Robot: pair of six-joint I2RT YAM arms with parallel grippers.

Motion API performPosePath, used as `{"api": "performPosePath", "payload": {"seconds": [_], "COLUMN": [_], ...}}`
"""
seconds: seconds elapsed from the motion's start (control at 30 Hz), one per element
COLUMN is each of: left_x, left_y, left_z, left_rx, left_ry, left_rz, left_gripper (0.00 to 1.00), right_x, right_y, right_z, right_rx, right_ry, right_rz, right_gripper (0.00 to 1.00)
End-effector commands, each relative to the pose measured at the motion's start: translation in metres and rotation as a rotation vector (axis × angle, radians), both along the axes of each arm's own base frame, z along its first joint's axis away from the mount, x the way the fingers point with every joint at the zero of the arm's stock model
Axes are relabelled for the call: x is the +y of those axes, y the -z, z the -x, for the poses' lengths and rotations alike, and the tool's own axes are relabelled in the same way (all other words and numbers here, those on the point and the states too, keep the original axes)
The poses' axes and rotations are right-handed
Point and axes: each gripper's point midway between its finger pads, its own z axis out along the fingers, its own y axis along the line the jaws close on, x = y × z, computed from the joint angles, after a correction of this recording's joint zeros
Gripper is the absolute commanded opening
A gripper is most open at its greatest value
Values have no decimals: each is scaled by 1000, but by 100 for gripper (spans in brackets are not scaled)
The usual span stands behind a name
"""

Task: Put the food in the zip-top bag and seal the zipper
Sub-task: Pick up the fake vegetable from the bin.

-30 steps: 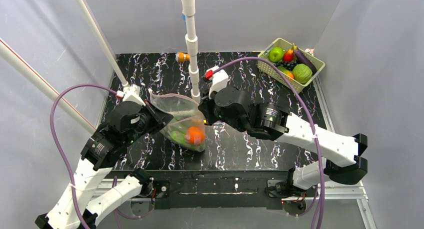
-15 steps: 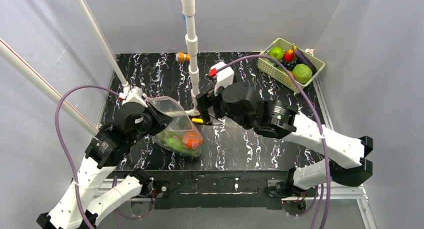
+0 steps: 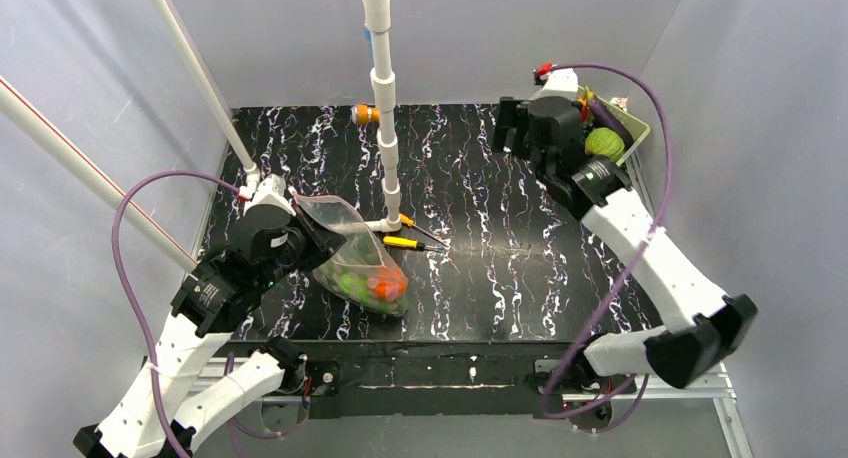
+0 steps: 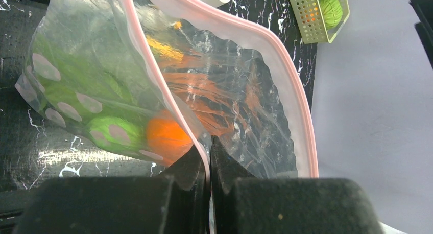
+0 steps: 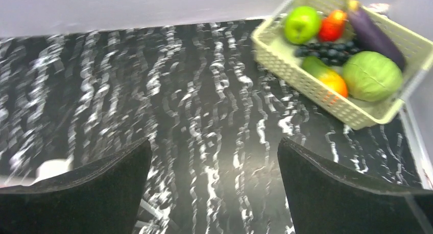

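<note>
From above, the left gripper [image 3: 308, 240] holds the zip-top bag [image 3: 345, 228] near the left edge of the desk [image 3: 500, 278], towards the near side. An orange ball [image 3: 386, 284] and green pieces [image 3: 350, 278] lie inside the bag. A yellow-handled screwdriver [image 3: 408, 244] lies just beside it. The right gripper [image 3: 507, 128] hovers near the far right corner, beside the basket [image 3: 638, 133].

The left wrist camera shows the jaws pinched tight on the pink zipper [image 4: 288, 91] partway along one lip of the mouth. The strip's two lips stand apart, so the bag gapes unsealed.

The right wrist camera shows that gripper's fingers spread wide with nothing between them, above bare desk short of the basket. The basket holds a green apple [image 5: 301, 24], a red fruit [image 5: 333, 24], an eggplant [image 5: 370, 29], a cabbage [image 5: 373, 75] and dark grapes [image 5: 327, 52].

The task looks partly done: some food is bagged, several pieces wait in the basket, and the zipper is not yet pressed closed.
</note>
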Motion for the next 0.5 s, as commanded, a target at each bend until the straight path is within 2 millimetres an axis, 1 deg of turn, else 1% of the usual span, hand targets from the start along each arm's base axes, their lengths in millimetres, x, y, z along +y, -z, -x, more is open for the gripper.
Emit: {"api": "performPosePath", "payload": {"seconds": [0.0, 0.1, 0.17, 0.23, 0.3, 0.37, 0.47], "left_x": [-4, -13, -20, -23, -26, -30, -39], "left_y": [-5, -6, -5, -4, -5, -6, -3], "left_z": [-2, -2, -4, -5, -7, -10, -13], "left_rx": [-11, 1, 10, 16, 19, 20, 37], "left_ry": [12, 46, 67, 77, 85, 98, 130], "left_rz": [11, 37, 50, 51, 49, 51, 58], "left_gripper": [0, 0, 0, 0, 0, 0, 0], "right_x": [-55, -103, -129, -153, -180, -193, -215], "right_y": [24, 59, 82, 109, 131, 145, 157], "right_z": [-70, -108, -124, -142, -151, -161, -174], "right_rx": [15, 104, 173, 252, 315, 345, 370], "right_ry": [221, 405, 502, 550, 615, 654, 693], "right_rz": [-85, -131, -137, -136, -117, -94, -39], "right_gripper": [98, 98, 98, 98, 98, 98, 98]}}
